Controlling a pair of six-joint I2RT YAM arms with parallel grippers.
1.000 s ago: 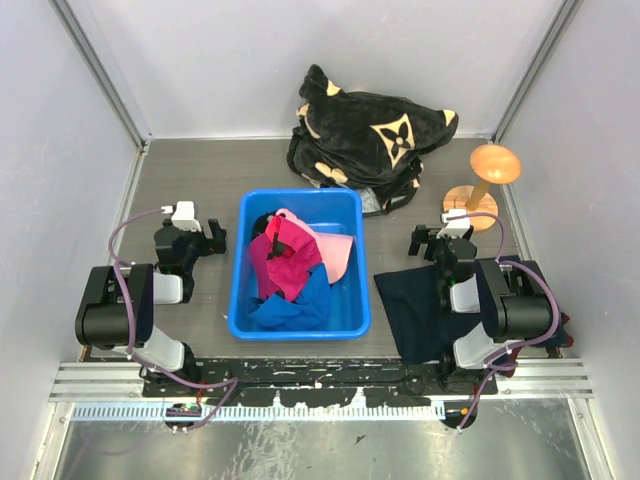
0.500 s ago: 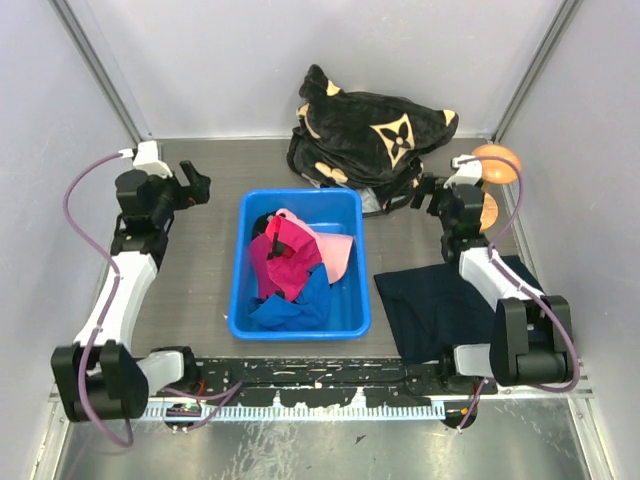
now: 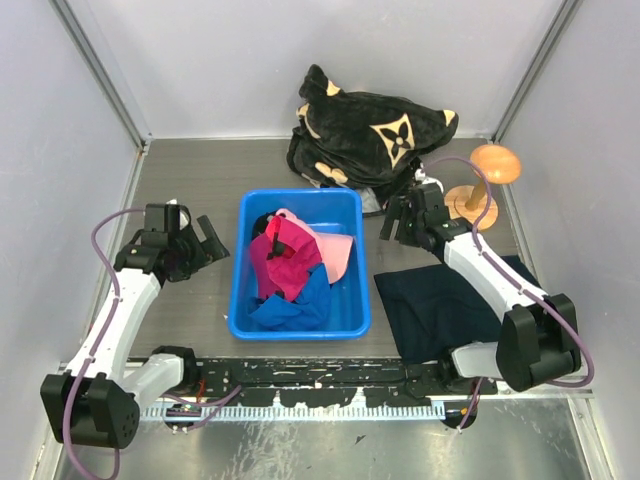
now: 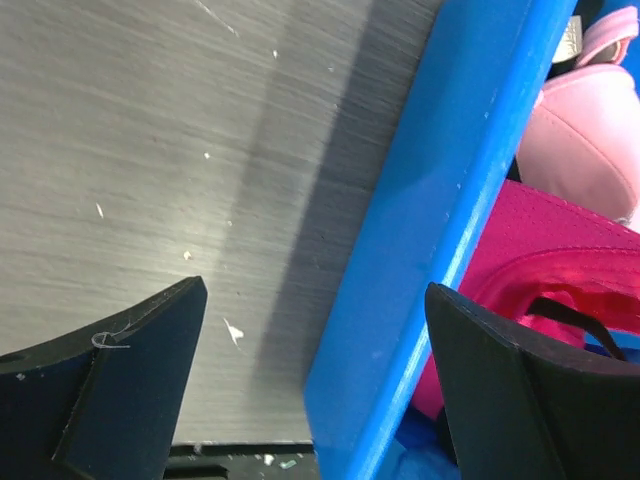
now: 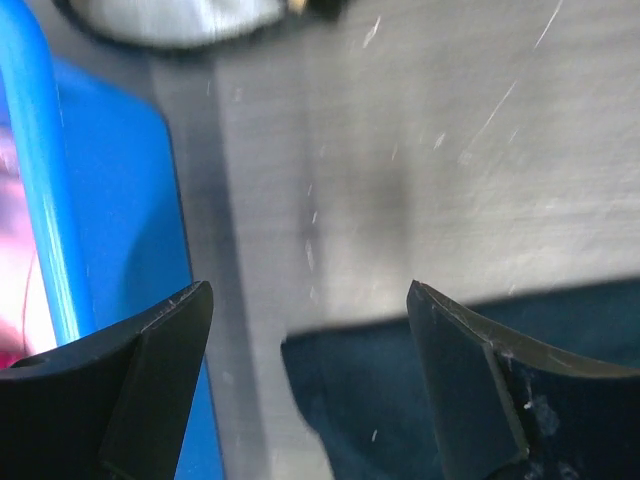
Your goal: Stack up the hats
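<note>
Both arms are reaching toward the blue bin [image 3: 240, 285] at the centre of the overhead frame, where all the hats are heaped together. None has been lifted out or stacked yet. The left gripper [image 3: 203, 243] hangs just outside the bin's left wall with its jaws spread wide and empty. The right gripper [image 3: 393, 222] hovers off the bin's upper right corner, also wide open and holding nothing. The magenta cap [image 3: 283, 255] lies uppermost, with the light pink cap [image 3: 336, 250] beside it to the right and the royal blue cap [image 3: 302, 298] crumpled at the lower end. In my judgement the step in hand is taking hold of the bin by its side walls. The left gripper should straddle the rim before descending and close on the bin's wall alone, so neighbouring fabric is not dragged along. The black cap [image 3: 262, 224] shows only as a dark patch at the upper left of the heap, and no logo is discernible. How the caps overlap underneath cannot be determined. The right wrist view is blurred, showing only the bin's wall, part of the pink caps inside, the edge of the black plush item, bare tabletop and an edge of the navy cloth [image 5: 400, 400].
</note>
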